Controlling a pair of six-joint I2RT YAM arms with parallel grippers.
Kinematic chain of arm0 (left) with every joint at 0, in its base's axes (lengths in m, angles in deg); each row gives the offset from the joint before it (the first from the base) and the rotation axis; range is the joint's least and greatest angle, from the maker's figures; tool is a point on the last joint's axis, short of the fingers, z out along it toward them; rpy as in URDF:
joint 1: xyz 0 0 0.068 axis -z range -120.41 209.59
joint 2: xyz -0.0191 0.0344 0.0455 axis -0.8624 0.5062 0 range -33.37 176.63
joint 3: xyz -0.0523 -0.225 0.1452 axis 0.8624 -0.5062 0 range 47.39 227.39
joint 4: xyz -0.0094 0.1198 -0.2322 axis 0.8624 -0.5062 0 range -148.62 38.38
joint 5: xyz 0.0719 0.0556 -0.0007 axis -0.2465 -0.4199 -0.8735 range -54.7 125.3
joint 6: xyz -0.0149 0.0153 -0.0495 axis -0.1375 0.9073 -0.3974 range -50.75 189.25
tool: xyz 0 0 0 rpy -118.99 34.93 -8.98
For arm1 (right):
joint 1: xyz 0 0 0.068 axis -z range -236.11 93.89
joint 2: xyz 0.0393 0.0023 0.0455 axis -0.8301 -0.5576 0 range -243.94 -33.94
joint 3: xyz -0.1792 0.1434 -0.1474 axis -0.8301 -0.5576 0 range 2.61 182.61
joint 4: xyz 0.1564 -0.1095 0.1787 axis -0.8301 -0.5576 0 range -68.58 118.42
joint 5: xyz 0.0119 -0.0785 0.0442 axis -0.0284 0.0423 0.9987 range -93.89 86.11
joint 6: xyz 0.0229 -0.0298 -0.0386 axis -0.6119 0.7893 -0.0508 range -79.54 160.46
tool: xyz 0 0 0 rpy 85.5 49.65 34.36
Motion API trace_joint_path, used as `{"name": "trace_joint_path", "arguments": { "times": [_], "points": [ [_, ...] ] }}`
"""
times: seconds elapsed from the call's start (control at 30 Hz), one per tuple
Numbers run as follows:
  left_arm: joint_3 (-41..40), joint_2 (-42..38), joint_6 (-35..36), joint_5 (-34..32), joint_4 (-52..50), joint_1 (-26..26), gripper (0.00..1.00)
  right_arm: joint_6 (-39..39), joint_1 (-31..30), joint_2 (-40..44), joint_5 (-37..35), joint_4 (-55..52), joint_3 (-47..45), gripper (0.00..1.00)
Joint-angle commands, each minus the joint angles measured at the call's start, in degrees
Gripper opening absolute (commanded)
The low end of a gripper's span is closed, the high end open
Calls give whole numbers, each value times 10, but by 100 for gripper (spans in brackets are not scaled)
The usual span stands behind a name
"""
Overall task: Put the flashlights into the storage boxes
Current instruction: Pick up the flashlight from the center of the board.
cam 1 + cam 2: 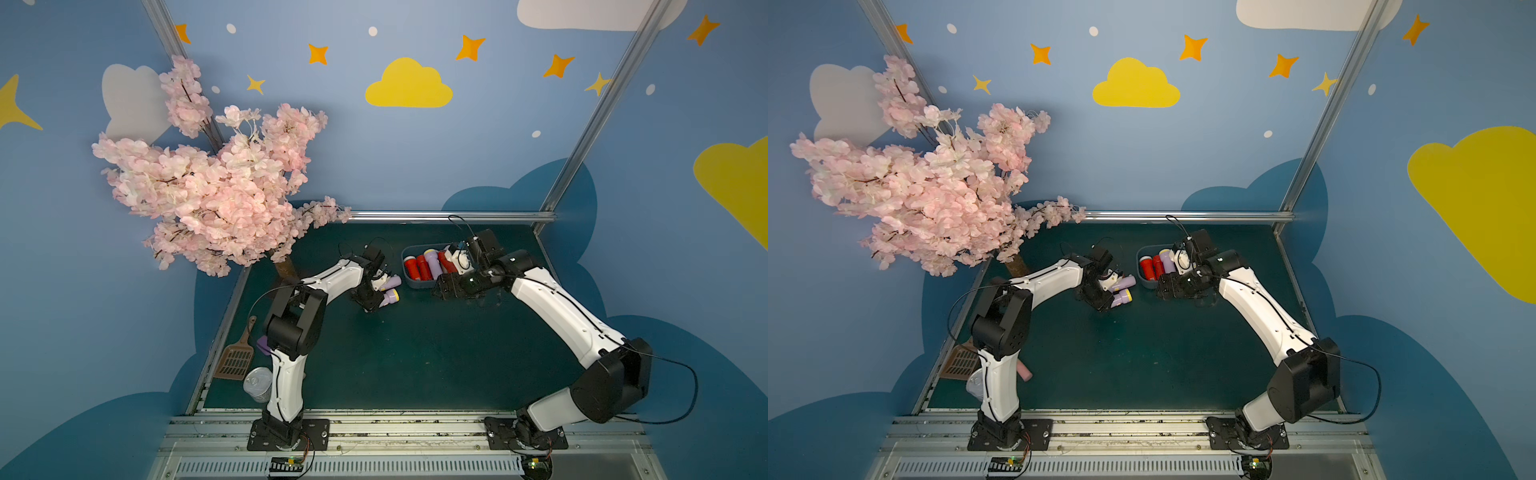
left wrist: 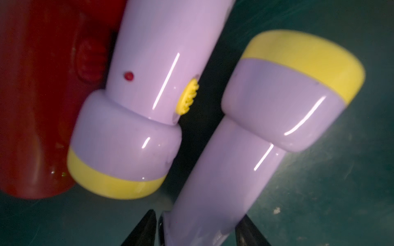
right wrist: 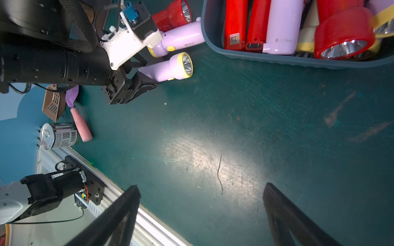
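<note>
- Black fingertips (image 2: 147, 229) of the left hand (image 2: 198, 231) fill the near edge of the left wrist view. They stand one on each side of the handle of a lilac flashlight (image 2: 245, 149) and lie against it, narrowly parted.
- That flashlight's yellow-ringed head points away from the hand. A second lilac flashlight (image 2: 136, 106) lies beside it, head reversed, with a red flashlight (image 2: 38, 106) touching its far side. All three rest on the green desk (image 2: 341, 191).
- Right wrist view: the right hand (image 3: 202, 213) is over bare desk just beside the storage box (image 3: 277, 57). Its jaws are spread wide with nothing between them.
- The box holds packed flashlights: red ones (image 3: 235, 19), a lilac one (image 3: 281, 25) and a cream one (image 3: 307, 34).
- The second lilac flashlight (image 3: 181, 40) reaches the box's end wall, and the red flashlight (image 3: 172, 15) lies just beyond it. The gripped lilac flashlight (image 3: 168, 69) lies near the box but apart from it.
- Well apart from the box lie a purple scoop (image 3: 78, 119), a brown slotted scoop (image 3: 53, 104) and a tin can (image 3: 59, 135).
- In both top views the storage box (image 1: 415, 284) (image 1: 1148, 284) sits toward the desk's far side. The left hand (image 1: 370, 299) (image 1: 1102, 297) is near one end of the box, on the lilac flashlight (image 1: 390, 296). The right hand (image 1: 444, 291) (image 1: 1167, 289) is against the box's near long wall.
- A pink blossom tree (image 1: 216, 187) stands well apart from the box.
</note>
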Motion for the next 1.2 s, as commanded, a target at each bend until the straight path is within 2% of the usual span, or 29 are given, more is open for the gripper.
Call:
{"name": "trace_joint_path", "arguments": {
  "times": [0.0,0.33,0.47,0.93,1.0,1.1,1.13,1.17],
  "points": [
    [4,21,-1,5,-11,2,59,11,7,-11,14,-14,14,90],
    [24,44,13,-8,-21,22,61,13,20,-17,32,-11,10,90],
    [23,41,21,-15,-17,23,65,10,24,-17,39,-5,6,90],
    [39,50,41,-11,-19,33,66,4,31,-16,53,-1,-2,90],
    [40,52,42,-6,-21,35,61,3,33,-12,53,-1,-4,90],
    [39,54,41,-4,-25,37,39,2,35,-8,52,-1,-7,90],
    [38,53,40,-4,-26,37,33,2,35,-6,52,-1,-9,90],
    [36,52,39,-3,-26,37,32,1,36,-5,52,-1,-9,90]
  ]
}}
